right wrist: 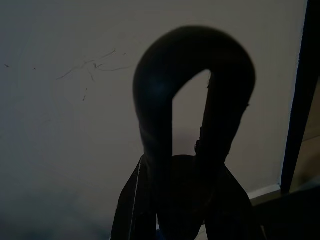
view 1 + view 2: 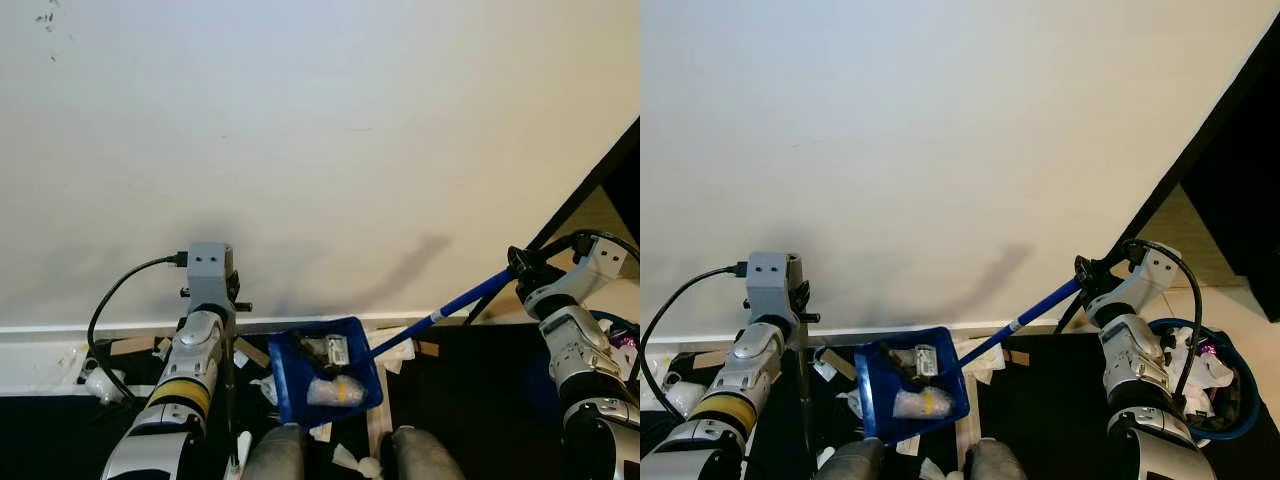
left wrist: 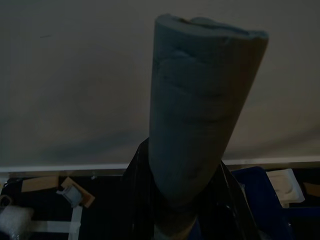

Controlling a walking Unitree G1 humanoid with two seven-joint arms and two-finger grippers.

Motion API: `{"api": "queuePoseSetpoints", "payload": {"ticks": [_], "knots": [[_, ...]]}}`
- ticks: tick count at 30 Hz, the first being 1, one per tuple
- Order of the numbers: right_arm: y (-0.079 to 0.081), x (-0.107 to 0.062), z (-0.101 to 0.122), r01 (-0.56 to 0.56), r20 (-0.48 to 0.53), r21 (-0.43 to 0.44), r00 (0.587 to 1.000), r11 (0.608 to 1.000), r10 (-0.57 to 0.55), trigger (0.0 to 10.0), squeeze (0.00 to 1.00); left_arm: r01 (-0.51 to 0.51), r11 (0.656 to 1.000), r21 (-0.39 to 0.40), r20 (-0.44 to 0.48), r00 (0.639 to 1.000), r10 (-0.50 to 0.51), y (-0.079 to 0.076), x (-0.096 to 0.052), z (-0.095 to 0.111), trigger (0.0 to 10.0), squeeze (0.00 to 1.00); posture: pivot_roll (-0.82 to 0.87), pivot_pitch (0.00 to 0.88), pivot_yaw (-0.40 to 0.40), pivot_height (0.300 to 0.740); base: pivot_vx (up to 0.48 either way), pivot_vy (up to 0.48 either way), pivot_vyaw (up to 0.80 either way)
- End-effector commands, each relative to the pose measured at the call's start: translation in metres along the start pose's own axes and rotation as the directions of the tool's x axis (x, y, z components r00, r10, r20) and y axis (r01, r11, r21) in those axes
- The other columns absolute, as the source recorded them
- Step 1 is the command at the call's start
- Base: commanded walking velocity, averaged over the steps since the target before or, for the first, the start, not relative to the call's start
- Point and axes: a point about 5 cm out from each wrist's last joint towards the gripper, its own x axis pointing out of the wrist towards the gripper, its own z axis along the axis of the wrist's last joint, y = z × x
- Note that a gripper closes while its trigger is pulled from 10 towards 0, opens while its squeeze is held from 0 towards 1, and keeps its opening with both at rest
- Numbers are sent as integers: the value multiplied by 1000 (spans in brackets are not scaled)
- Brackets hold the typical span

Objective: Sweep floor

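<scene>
Right against the wall (image 2: pixel 300 150), loaded dustpan (image 2: pixel 325 380), littered floor (image 2: pixel 450 400).

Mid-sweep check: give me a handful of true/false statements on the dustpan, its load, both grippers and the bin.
1. The blue dustpan holds debris. True.
2. The right gripper is shut on the dustpan's long blue handle. True.
3. The left gripper hangs idle with nothing in it. False: it is shut on a grey padded broom handle.
4. The dark floor is already free of litter. False: paper scraps and cardboard bits lie along the baseboard.
5. A blue-rimmed bin with trash sits on the robot's right. True.
</scene>
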Motion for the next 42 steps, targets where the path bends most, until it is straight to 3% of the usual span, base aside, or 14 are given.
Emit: {"api": "queuePoseSetpoints", "payload": {"ticks": [1,14,22,25,27,42], "knots": [[2,2,4,-7,13,13,1000,1000,7,10000,0,39,998,-50,15,999,-39,-11,0,1,10000,0,55,25,-13,740,-480,0,0],[2,-1,-3,3,-6,16,1000,1000,-3,10000,0,50,998,-38,7,999,-49,-8,-2,1,10000,0,63,41,-8,740,-480,0,0],[-4,-3,0,29,-4,9,1000,1000,-29,10000,0,98,995,-12,-9,995,-98,-12,-2,3,10000,0,60,40,-5,740,0,0,0],[-6,-2,7,34,10,1,999,999,-34,10000,0,123,992,-2,-9,992,-123,-15,-1,5,10000,0,60,39,-5,740,0,0,0],[-4,3,22,30,43,-21,999,999,-29,10000,0,138,990,-13,-5,990,-138,-17,1,9,10000,0,57,40,-4,740,0,-392,0],[-9,12,60,28,65,-94,998,995,-22,10000,0,200,980,-10,-23,980,-200,-27,0,9,10000,0,43,33,9,740,0,-480,0]]}}
